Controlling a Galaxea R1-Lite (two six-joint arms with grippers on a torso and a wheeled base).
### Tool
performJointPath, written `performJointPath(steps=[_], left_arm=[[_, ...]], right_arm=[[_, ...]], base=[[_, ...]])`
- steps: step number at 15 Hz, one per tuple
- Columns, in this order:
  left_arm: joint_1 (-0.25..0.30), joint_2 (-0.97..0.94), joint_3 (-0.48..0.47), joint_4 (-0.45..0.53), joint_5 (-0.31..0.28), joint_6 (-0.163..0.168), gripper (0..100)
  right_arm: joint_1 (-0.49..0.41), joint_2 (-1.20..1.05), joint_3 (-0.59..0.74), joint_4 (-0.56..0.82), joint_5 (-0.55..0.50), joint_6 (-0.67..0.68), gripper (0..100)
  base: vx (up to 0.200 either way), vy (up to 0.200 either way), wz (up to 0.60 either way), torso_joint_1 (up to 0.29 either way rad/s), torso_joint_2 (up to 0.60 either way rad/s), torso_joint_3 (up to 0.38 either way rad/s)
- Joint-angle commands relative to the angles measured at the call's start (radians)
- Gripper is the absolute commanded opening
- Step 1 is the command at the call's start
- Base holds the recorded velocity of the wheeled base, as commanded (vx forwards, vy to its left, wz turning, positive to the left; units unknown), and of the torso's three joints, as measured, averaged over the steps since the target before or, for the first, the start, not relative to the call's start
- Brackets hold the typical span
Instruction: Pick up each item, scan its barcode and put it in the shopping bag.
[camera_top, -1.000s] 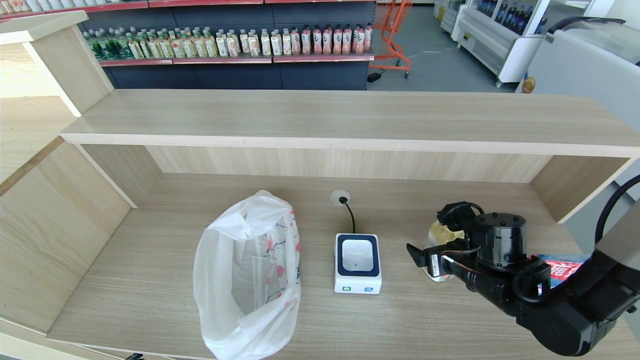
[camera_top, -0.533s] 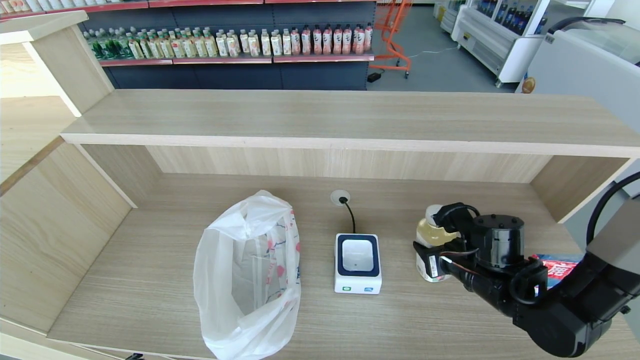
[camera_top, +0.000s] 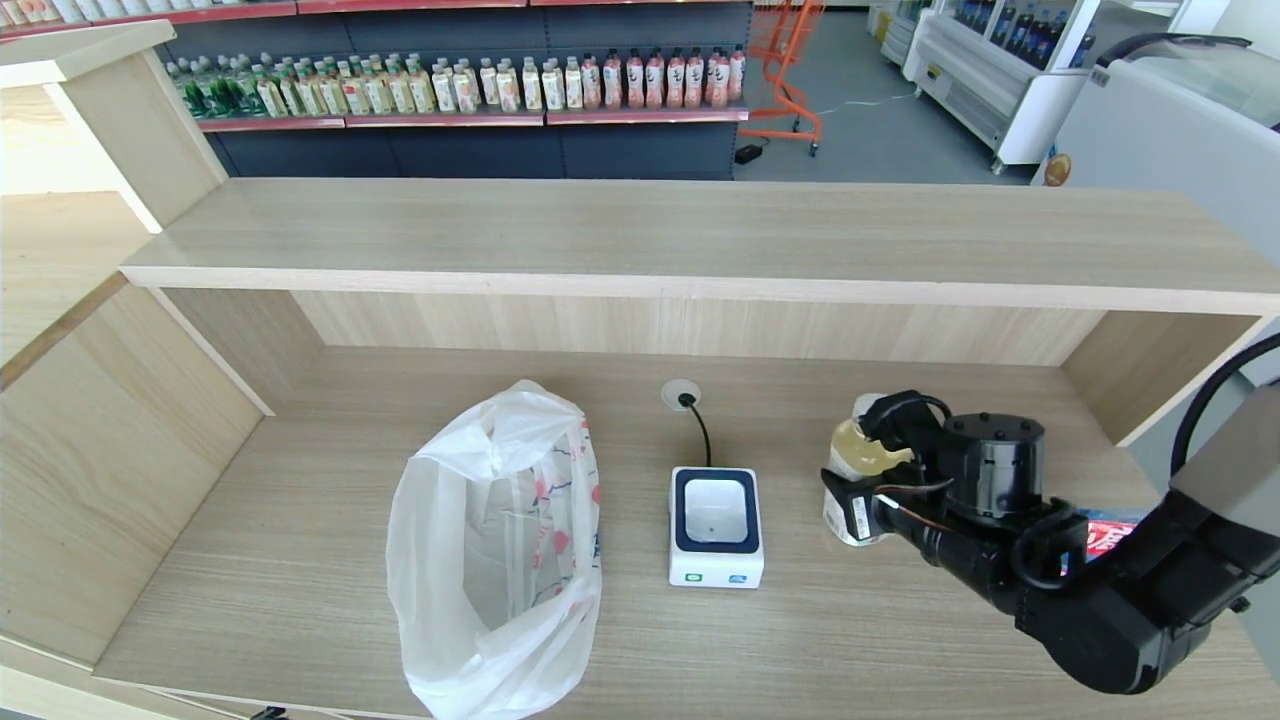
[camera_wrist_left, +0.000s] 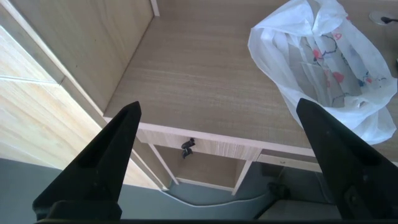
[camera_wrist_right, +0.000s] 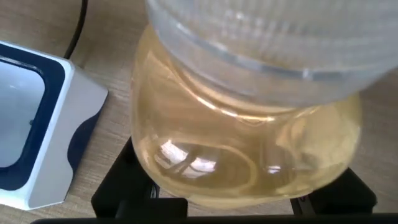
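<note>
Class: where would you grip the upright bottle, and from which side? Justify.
Take the bottle by its round body below the shoulder, coming level from the robot's right, as the right gripper does: it is upright, and the scanner lies to its left.

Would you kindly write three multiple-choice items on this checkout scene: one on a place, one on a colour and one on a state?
1. The scanner stands:
A. between the bag and the bottle
B. inside the bag
C. on top of the bottle

2. The bottle's liquid is:
A. blue
B. pale yellow
C. red

3. The left gripper is:
A. shut on the bag
B. shut on the scanner
C. open

Answers:
1. A: the head view shows the bag on one side of it and the bottle on the other.
2. B: the right wrist view shows yellowish liquid.
3. C: its jaws stand wide apart with nothing between them.
</note>
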Motion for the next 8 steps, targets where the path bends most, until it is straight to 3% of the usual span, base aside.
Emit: performJointPath(steps=[1, 3, 4, 5, 7, 8], left_arm=[[0.0, 0.0, 0.0, 0.0, 0.0, 0.0, 100], [0.0, 0.0, 0.0, 0.0, 0.0, 0.0, 100], [0.0, 0.0, 0.0, 0.0, 0.0, 0.0, 100], [0.0, 0.0, 0.0, 0.0, 0.0, 0.0, 100], [0.0, 0.0, 0.0, 0.0, 0.0, 0.0, 100], [0.0, 0.0, 0.0, 0.0, 0.0, 0.0, 100]], right_arm=[[-0.006, -0.139, -0.031, 0.045, 0.07, 0.051, 0], [-0.039, -0.346, -0.036, 0.242, 0.205, 0.076, 0], [-0.059, -0.565, -0.037, 0.457, 0.366, 0.088, 0], [-0.065, -0.671, -0.063, 0.603, 0.445, 0.088, 0], [-0.065, -0.785, -0.117, 0.795, 0.582, 0.106, 0], [-0.065, -0.791, -0.121, 0.802, 0.637, 0.106, 0]], base=[[0.0, 0.0, 0.0, 0.0, 0.0, 0.0], [0.0, 0.0, 0.0, 0.0, 0.0, 0.0], [0.0, 0.0, 0.0, 0.0, 0.0, 0.0], [0.0, 0.0, 0.0, 0.0, 0.0, 0.0], [0.0, 0.0, 0.0, 0.0, 0.0, 0.0], [0.0, 0.0, 0.0, 0.0, 0.0, 0.0]])
